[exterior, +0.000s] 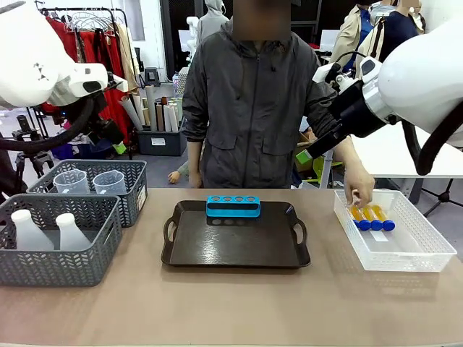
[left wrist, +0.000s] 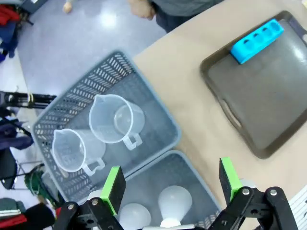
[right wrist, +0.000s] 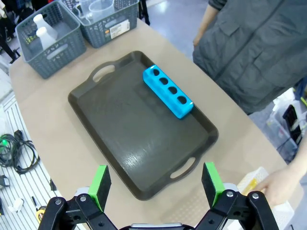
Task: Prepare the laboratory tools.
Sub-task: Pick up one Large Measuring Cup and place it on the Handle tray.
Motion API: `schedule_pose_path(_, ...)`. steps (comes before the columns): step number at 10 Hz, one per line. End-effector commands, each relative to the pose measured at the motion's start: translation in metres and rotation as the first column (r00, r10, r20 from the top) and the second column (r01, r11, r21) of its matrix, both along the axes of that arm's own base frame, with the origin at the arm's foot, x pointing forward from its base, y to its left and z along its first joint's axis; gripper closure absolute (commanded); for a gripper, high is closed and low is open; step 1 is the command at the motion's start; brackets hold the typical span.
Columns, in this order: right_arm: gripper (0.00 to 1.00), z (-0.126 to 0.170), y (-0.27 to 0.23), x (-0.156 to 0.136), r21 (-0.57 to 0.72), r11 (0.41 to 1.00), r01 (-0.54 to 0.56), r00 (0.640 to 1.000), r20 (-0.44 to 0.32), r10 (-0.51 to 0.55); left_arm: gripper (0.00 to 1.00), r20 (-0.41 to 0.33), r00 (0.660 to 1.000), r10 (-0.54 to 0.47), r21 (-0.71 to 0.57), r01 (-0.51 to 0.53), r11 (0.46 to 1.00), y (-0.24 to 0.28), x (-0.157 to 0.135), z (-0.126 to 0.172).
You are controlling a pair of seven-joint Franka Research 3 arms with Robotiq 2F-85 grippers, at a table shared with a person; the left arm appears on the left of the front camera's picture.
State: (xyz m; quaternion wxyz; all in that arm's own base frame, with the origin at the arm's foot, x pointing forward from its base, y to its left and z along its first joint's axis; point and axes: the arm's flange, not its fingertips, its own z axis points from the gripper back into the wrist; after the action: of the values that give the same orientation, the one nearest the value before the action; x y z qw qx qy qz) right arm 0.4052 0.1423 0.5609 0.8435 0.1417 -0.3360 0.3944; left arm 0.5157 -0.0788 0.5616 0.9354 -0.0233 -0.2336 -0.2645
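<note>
**Tools staged for pickup**

Left end effector [left wrist: 171, 184], jaws wide and empty, hangs above clear graduated plastic beakers [left wrist: 115, 120] in a grey mesh basket [left wrist: 148, 91]; right end effector [right wrist: 156, 184], equally spread, overlooks the small blue four-hole tube rack [right wrist: 168, 92] on the dark brown handled tray [right wrist: 134, 139], probably awaiting yellow-orange blue-capped tubes [exterior: 371, 217].

Table [exterior: 217, 303], grey baskets [exterior: 58, 269], brown tray [exterior: 239, 246], white bin [exterior: 414, 257]

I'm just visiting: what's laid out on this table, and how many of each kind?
Clear beakers: 2
White flasks: 2
Orange tubes with blue caps: 3
Blue tube rack: 1
Grey mesh baskets: 2
White basket: 1
Dark tray: 1
Total: 12
</note>
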Motion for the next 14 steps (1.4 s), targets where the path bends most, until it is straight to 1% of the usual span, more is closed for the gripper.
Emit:
schedule_pose_path(1,0.00,0.001,-0.001,-0.001,0.007,1.000,-0.007,1.000,-0.005,0.007,0.00,-0.008,0.999,0.054,0.004,-0.054,0.999,-0.003,0.011,0.002)
schedule_pose_path(2,0.00,0.001,-0.001,-0.001,0.007,1.000,-0.007,1.000,-0.005,0.007,0.00,0.040,0.999,0.013,-0.054,-0.011,0.998,-0.012,0.002,0.011)
schedule_pose_path(3,0.00,0.001,-0.001,-0.001,0.007,1.000,-0.007,1.000,-0.005,0.007,0.00,-0.010,1.000,0.022,-0.002,-0.022,1.000,0.000,0.007,-0.004)
schedule_pose_path(6,0.00,0.001,-0.001,-0.001,0.007,1.000,-0.007,1.000,-0.005,0.007,0.00,-0.002,1.000,0.020,-0.012,-0.020,1.000,-0.005,0.008,-0.002)
schedule_pose_path(7,0.00,0.001,-0.001,-0.001,0.007,1.000,-0.007,1.000,-0.005,0.007,0.00,-0.066,0.995,0.081,0.028,-0.079,0.996,0.006,0.024,-0.009)
schedule_pose_path(8,0.00,0.001,-0.001,-0.001,0.007,1.000,-0.007,1.000,-0.005,0.007,0.00,-0.128,0.980,0.152,0.022,-0.151,0.988,0.014,0.040,-0.018)
schedule_pose_path(9,0.00,0.001,-0.001,-0.001,0.007,1.000,-0.007,1.000,-0.005,0.007,0.00,-0.165,0.971,0.175,0.012,-0.175,0.984,0.023,0.055,-0.029)
schedule_pose_path(10,0.00,0.001,-0.001,-0.001,0.007,1.000,-0.007,1.000,-0.005,0.007,0.00,-0.204,0.954,0.220,0.008,-0.223,0.975,0.031,0.066,-0.040)
schedule_pose_path(12,0.00,0.001,-0.001,-0.001,0.007,1.000,-0.007,1.000,-0.005,0.007,0.00,-0.282,0.930,0.236,-0.004,-0.247,0.969,0.038,0.087,-0.068)
schedule_pose_path(14,0.00,0.001,-0.001,-0.001,0.007,1.000,-0.007,1.000,-0.005,0.007,0.00,-0.329,0.907,0.263,0.008,-0.275,0.961,0.041,0.104,-0.096)
